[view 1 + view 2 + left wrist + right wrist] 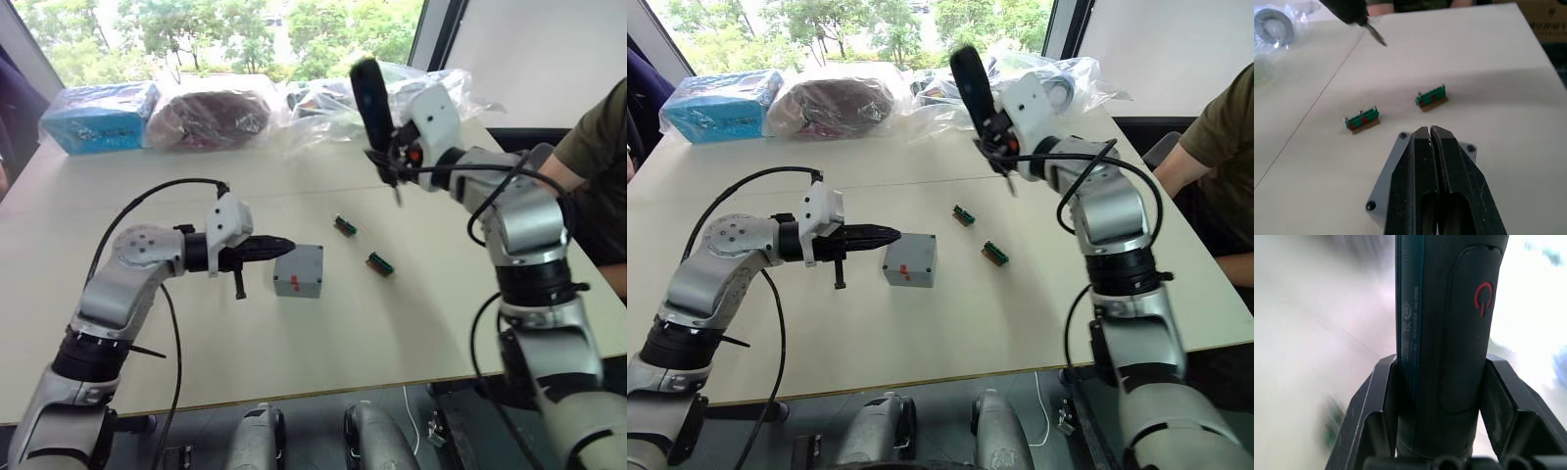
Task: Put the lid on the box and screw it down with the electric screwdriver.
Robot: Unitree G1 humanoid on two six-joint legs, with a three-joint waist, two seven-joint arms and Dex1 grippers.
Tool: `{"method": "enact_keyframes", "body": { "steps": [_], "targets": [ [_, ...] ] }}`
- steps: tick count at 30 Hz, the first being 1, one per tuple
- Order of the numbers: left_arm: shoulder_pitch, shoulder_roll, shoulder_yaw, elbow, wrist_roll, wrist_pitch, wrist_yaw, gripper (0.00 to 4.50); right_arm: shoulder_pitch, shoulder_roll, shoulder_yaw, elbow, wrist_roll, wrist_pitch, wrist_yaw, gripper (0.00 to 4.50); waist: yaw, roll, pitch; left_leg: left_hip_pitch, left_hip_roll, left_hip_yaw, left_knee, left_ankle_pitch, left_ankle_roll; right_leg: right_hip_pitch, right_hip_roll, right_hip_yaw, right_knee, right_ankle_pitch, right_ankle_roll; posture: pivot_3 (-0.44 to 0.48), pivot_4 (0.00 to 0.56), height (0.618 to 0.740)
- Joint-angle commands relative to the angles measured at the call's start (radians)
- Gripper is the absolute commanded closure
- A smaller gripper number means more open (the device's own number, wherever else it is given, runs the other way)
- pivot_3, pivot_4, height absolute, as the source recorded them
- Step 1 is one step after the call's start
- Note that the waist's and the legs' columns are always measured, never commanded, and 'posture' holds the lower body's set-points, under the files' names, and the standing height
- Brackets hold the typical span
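Observation:
The grey box [299, 274], with a red mark on its side, stands on the table's middle. The lid [1384, 188], a flat grey plate with corner screw holes, lies on top of it. My left gripper [282, 242] is shut with nothing held, its tips at the box's left top edge, over the lid [1429, 133]. My right gripper [394, 149] is shut on the black electric screwdriver [372, 93], held high above the table behind the box, bit [1375, 34] pointing down. In the right wrist view both fingers [1501, 396] clamp the screwdriver body [1442, 333].
Two small green-and-brown connector blocks [344, 225] [380, 263] lie right of the box. A blue carton [98, 116] and plastic bags [211, 113] line the table's far edge. A person's arm [588, 147] is at the right side.

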State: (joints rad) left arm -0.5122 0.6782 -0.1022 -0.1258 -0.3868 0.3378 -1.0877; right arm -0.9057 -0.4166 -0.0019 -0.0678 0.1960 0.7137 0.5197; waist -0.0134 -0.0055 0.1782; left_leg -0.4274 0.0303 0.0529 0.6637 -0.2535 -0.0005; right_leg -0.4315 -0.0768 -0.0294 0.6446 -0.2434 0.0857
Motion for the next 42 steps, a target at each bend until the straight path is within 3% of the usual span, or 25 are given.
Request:
{"method": "enact_keyframes", "body": {
  "steps": [1,11,20,42],
  "targets": [
    [-0.046,0.011,0.001,0.046,0.024,-0.044,-0.04,4.5,0.012,0.07,-0.102,-0.129,0.083,-0.03,-0.065,2.78,0.007,0.0,0.0,0.0,0.0,0.0,0.0,0.0,0.0,0.0,0.0,0.0,0.0,0.0,0.0,0.0,0.15,0.74],
    [-0.093,-0.071,-0.125,0.27,0.181,-0.206,-0.083,4.5,0.218,0.161,-0.041,-0.274,0.184,-0.066,-0.029,2.78,0.023,-0.001,-0.001,0.0,-0.003,-0.001,0.003,0.0,0.0,0.002,-0.003,0.0,0.001,0.0,0.0,0.0,0.15,0.74],
    [-0.12,-0.115,-0.147,0.401,0.228,-0.245,-0.103,4.5,0.242,0.241,-0.04,-0.298,0.227,-0.073,-0.096,2.78,0.005,-0.001,-0.001,0.001,-0.002,-0.002,0.002,0.0,0.0,0.002,-0.002,-0.001,0.002,0.0,0.0,0.0,0.15,0.74],
    [-0.124,-0.125,-0.159,0.382,0.257,-0.224,-0.142,4.5,0.342,0.243,0.03,-0.281,0.196,-0.168,-0.107,2.78,0.002,-0.001,-0.001,0.002,-0.002,-0.002,0.003,0.0,0.0,0.003,-0.002,-0.001,0.002,0.0,0.0,0.0,0.15,0.74]
  ]
}}
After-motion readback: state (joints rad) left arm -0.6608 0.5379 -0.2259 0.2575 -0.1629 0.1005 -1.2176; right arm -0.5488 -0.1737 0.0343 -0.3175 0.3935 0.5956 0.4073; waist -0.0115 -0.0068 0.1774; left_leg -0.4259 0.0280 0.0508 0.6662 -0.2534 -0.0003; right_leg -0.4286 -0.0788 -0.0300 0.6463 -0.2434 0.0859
